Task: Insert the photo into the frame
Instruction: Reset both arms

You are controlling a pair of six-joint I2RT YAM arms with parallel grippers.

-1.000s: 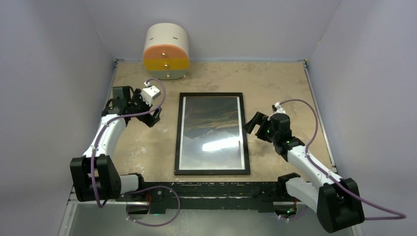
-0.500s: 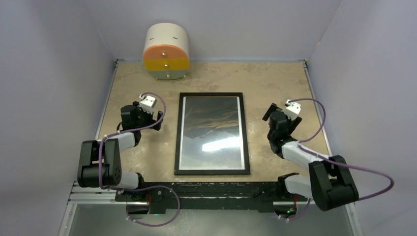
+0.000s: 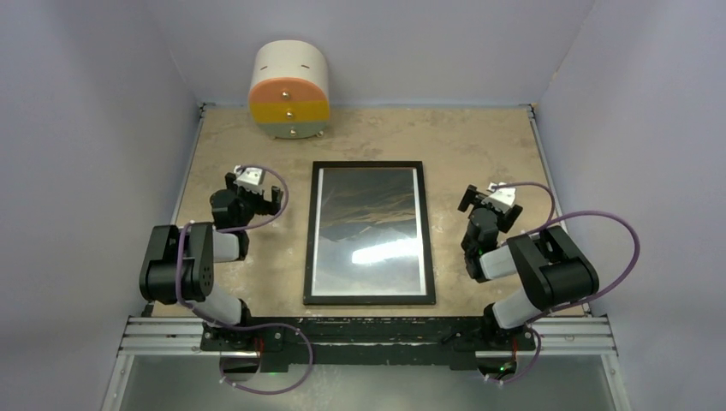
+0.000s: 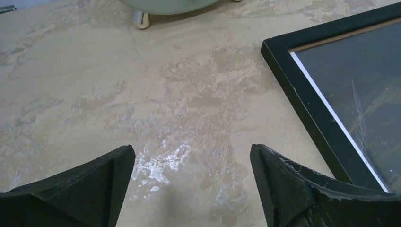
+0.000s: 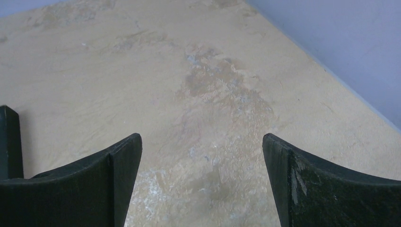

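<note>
Glare whitens part of the photo, blurring its image for us; the left wrist view shows only one corner of the frame. The photo lies within the frame, flat in the middle of the table, long axis running near-to-far. We see the left gripper and the right gripper spread wide, empty.

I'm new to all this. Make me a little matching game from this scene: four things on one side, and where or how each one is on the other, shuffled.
1. frame
2. photo
3. drawer box
4. left gripper

a. at the far edge of the table
b. black rim, lying flat in the middle
c. open, holding nothing
d. dark picture inside the black rim

Pairs: 1-b, 2-d, 3-a, 4-c
</note>
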